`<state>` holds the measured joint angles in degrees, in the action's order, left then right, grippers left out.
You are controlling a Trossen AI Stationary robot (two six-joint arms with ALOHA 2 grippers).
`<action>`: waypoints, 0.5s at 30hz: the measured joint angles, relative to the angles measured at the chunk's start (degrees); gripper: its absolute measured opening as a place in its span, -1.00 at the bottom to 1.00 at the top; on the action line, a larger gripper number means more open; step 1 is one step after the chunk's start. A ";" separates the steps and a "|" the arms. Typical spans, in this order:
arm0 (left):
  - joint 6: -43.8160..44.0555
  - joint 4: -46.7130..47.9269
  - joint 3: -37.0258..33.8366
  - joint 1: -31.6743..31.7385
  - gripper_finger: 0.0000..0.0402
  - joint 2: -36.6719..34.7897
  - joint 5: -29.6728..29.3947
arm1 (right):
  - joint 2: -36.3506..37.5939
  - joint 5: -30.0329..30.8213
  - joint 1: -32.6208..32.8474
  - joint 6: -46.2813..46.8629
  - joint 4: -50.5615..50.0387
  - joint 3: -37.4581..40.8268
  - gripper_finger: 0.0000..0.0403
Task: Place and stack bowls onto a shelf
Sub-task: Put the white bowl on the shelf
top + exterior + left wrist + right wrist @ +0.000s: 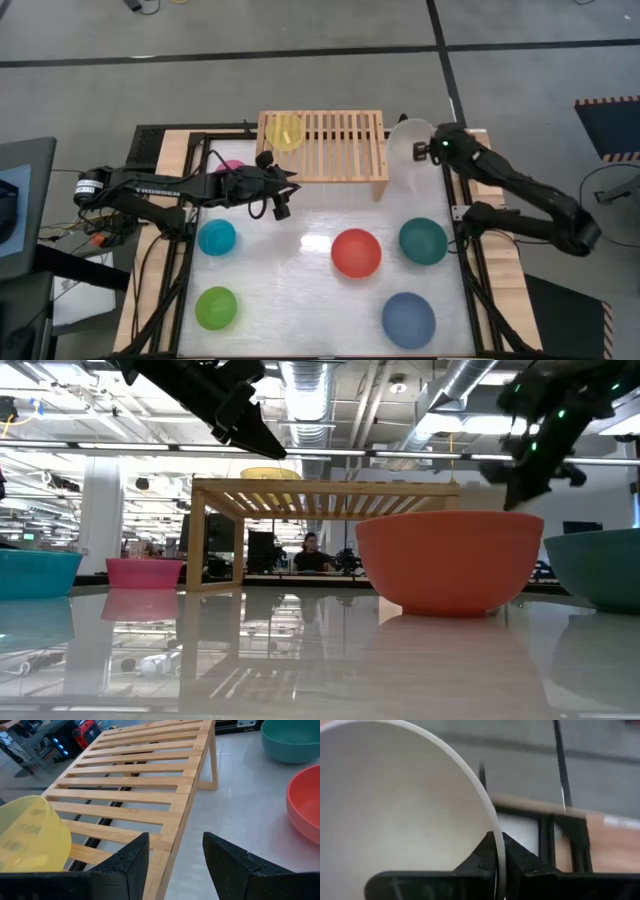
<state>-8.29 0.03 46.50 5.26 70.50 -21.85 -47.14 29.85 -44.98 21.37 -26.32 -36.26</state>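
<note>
The light-wood shelf (330, 146) stands at the table's far middle. A yellow bowl (285, 131) sits on the slats at its left end and also shows in the left wrist view (30, 837). My left gripper (175, 865) is open and empty, just in front of the shelf's left part (288, 180). My right gripper (428, 150) is shut on the cream-white bowl (406, 140) just past the shelf's right end. The pink bowl (228, 166) is partly hidden by my left arm. The cyan (216, 237), lime green (216, 307), red (356, 252), teal-green (423, 240) and blue (408, 319) bowls rest on the table. My right gripper pinches the cream-white bowl's rim (496, 851), one finger inside the bowl and one outside. The bowl is lifted clear of the table and tilted, beside the shelf's right leg.
The shelf's slats (140, 780) to the right of the yellow bowl are bare. The red bowl (450, 560) stands in front of the shelf's right half, and the teal-green bowl stands nearer than the shelf, past its right end. A dark frame (470, 280) runs along the table's edges. A person (312, 550) sits in the room behind.
</note>
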 joint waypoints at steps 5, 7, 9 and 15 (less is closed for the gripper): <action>-0.03 -0.02 0.00 0.00 -0.15 0.00 0.00 | 6.06 1.75 0.44 0.25 7.24 -1.77 -0.84; -0.15 -0.36 0.00 0.02 -0.15 0.00 0.00 | 6.64 -0.14 0.47 0.23 9.20 -3.53 -0.84; -0.26 -1.37 0.00 0.02 -0.15 0.00 -0.02 | 5.86 -2.77 0.47 0.51 9.79 -5.84 -0.85; -0.96 -3.28 0.00 0.02 -0.15 0.00 0.02 | -3.27 -14.80 2.31 0.23 8.74 -13.27 -0.84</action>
<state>-9.26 -3.24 46.50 5.28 70.50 -21.83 -50.41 15.05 -42.67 21.61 -17.58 -49.52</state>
